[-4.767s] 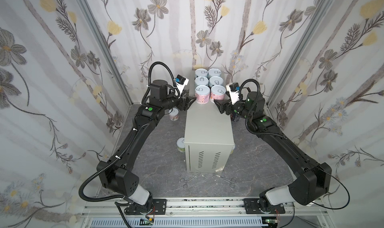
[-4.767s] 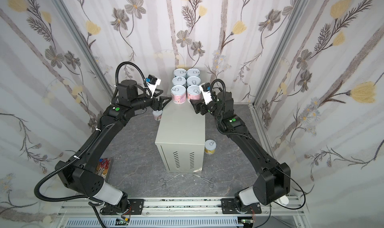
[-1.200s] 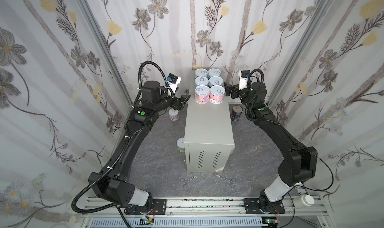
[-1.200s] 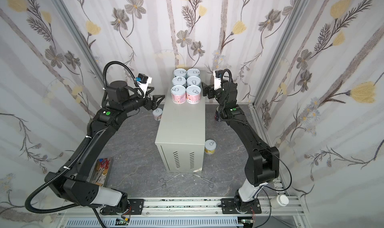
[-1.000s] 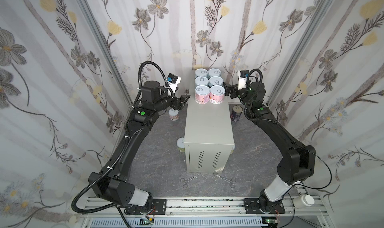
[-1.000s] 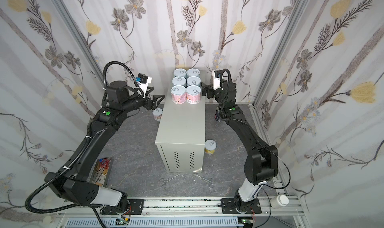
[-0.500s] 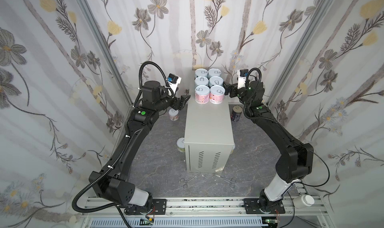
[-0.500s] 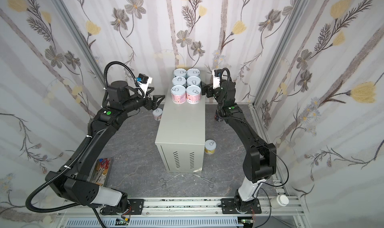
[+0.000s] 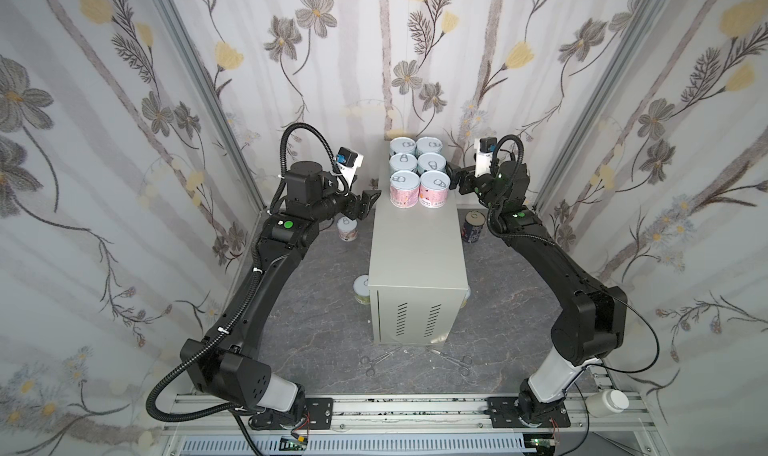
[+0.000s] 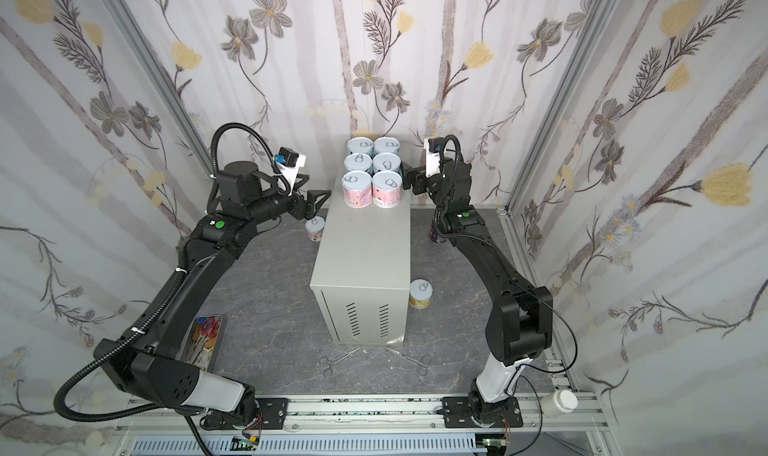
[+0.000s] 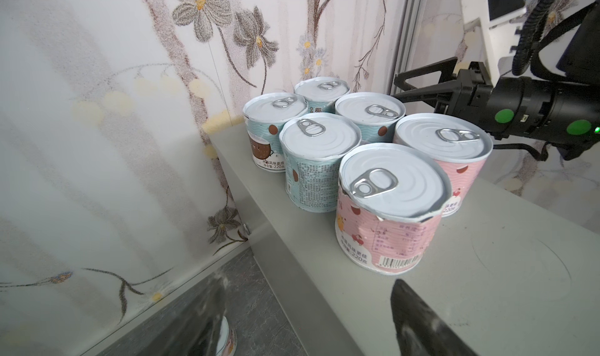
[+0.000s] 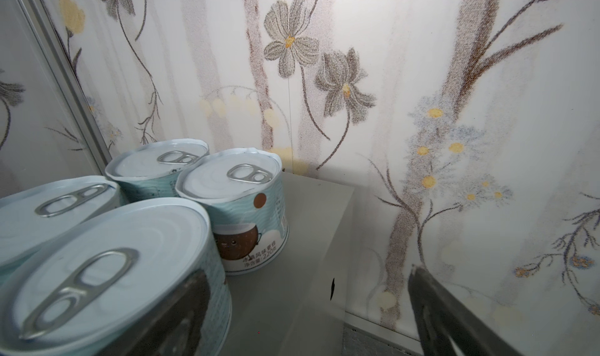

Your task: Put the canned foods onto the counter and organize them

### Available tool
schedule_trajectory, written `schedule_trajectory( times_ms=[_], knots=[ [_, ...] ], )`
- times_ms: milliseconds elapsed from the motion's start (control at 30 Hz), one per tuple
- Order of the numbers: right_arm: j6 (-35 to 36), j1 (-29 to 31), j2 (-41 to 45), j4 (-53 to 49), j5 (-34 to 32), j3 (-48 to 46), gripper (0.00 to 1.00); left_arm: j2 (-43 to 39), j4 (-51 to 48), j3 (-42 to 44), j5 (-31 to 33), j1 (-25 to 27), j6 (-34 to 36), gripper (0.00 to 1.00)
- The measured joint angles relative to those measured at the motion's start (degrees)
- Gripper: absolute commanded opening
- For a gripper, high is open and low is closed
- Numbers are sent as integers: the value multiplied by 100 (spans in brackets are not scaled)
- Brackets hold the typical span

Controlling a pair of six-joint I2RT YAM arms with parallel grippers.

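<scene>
On the floor nearest the rail lie 2 pairs of scissors [image 9: 376, 359]. The grey desk [image 9: 417, 258] stands mid-floor, with a green can [image 9: 362, 289] and a yellow can [image 10: 420, 293] at its front corners. Further back, a pink can [image 9: 347, 228] and the dark-blue can [image 9: 473, 226] flank it. At the desk's far end stand 6 cans [image 9: 419, 171] in 2 rows — left pincer [image 9: 371, 199] and right pincer [image 9: 451, 174] beside them, both released, grasping nothing.
</scene>
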State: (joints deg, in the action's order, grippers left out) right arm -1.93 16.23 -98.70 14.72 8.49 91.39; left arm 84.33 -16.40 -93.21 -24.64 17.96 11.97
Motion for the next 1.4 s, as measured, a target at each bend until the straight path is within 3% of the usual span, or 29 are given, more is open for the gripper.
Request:
schedule_trajectory(
  times_ms=[533, 733, 1000, 1400],
  knots=[
    [4, 13, 39, -22, -50, -35, 99, 55, 0, -31, 15, 0, 0, 80],
    [-66, 0, 452, -57, -282, -321, 100, 164, 330, -31, 494, -4, -22, 80],
    [-758, 214, 1303, -127, -903, -1084, 100, 850, 905, -518, 1565, -4, -306, 78],
    [-1217, 546, 1508, -354, -1228, -1344, 100, 1663, 1012, -1268, 1738, 63, -601, 78]
  ],
)
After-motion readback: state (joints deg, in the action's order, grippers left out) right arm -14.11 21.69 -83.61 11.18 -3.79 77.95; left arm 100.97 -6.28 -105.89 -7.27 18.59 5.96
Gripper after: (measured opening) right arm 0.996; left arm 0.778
